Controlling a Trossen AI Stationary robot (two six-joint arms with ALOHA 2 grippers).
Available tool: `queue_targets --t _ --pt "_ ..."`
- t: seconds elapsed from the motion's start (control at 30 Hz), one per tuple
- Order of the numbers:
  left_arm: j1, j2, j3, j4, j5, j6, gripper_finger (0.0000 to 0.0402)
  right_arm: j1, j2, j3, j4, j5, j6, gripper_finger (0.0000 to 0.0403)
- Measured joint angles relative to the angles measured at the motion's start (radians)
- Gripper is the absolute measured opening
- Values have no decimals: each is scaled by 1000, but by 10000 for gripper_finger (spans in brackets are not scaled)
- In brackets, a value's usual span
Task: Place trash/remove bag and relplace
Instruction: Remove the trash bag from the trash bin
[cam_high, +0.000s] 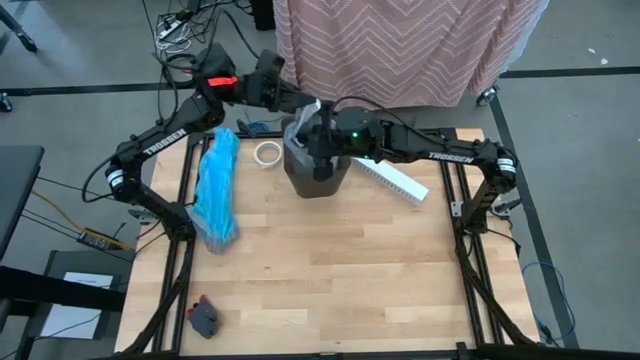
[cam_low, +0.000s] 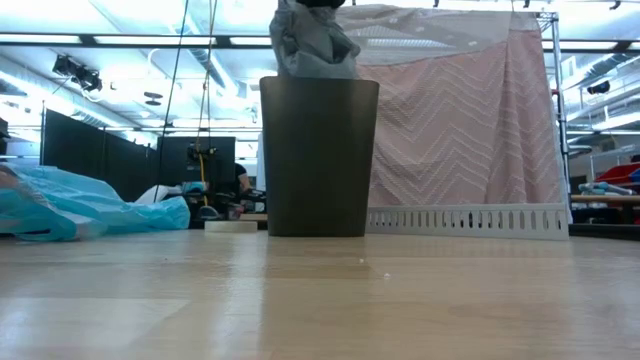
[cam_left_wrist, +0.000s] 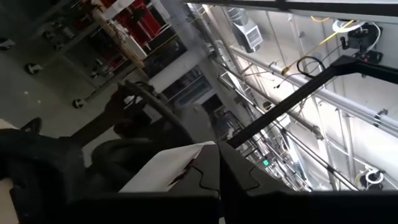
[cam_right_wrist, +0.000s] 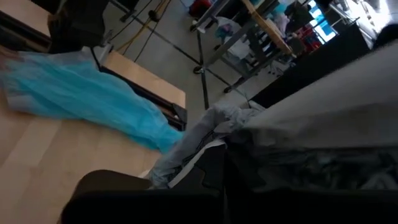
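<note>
Nearest the bench's left edge lay the turquoise replacement bag (cam_high: 216, 187), limp. Farther back, at the far edge's middle, the grey bag (cam_low: 310, 42) bunched above the dark bin (cam_low: 318, 155): light, soft, best taken by its gathered top. The right gripper (cam_high: 322, 131) pinched it there; the right wrist view showed that. The left gripper (cam_high: 300, 103), closed beside it, seemed to pinch it too.

place: lab workshop — evidence: ceiling ducts (cam_left_wrist: 249, 34) (exposed) | floor cables (cam_high: 180, 25)
</note>
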Motion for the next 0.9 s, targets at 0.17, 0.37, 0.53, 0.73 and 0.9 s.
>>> queue_targets --t 0.17,0.37,0.53,0.73,0.9 --pt "32 0 45 -1 16 -18 0 -9 0 0 3 7 4 0" --pt "65 0 81 -7 40 -20 0 -28 0 0 7 7 50 0" --pt "112 -2 87 -64 89 52 0 -16 -10 -5 88 8 51 0" --pt "226 4 86 -173 103 161 0 25 -77 -4 105 104 5 0" --pt "248 -2 86 -243 103 265 0 50 -121 -5 145 174 -46 0"
